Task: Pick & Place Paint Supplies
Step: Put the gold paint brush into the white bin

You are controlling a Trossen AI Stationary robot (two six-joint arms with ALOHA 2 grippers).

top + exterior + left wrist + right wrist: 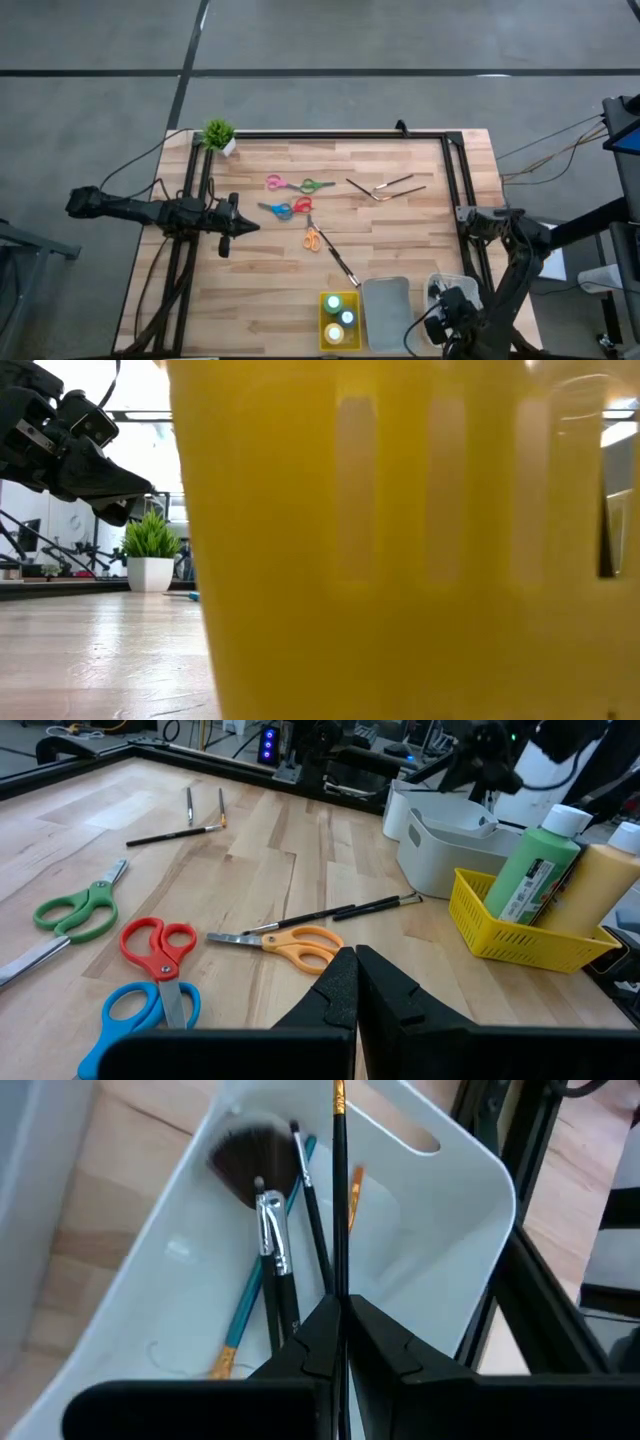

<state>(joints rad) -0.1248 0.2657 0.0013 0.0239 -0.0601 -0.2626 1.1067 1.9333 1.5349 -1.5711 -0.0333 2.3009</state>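
I am holding a thin brush (339, 1200) pinched in my right gripper (340, 1330) over the white tray (470, 1170) at lower right — placement step; next, I judge, release. My left gripper (236, 227) — closed, empty — is waiting mid-left.

Five pairs of scissors lie flat mid-table: pink-and-green (287, 184), blue-and-red (286, 208), orange (313, 238). A thin dark brush (340, 261) lies just beside the orange pair. Three thin brushes (386, 188) are crossed toward the far right. Paint bottles, green (532, 870) and yellow (592, 885), stand upright in the yellow tray. A fan brush (262, 1200) and thin brushes rest in the white tray; one thin black brush (340, 1190) is pinched over it.
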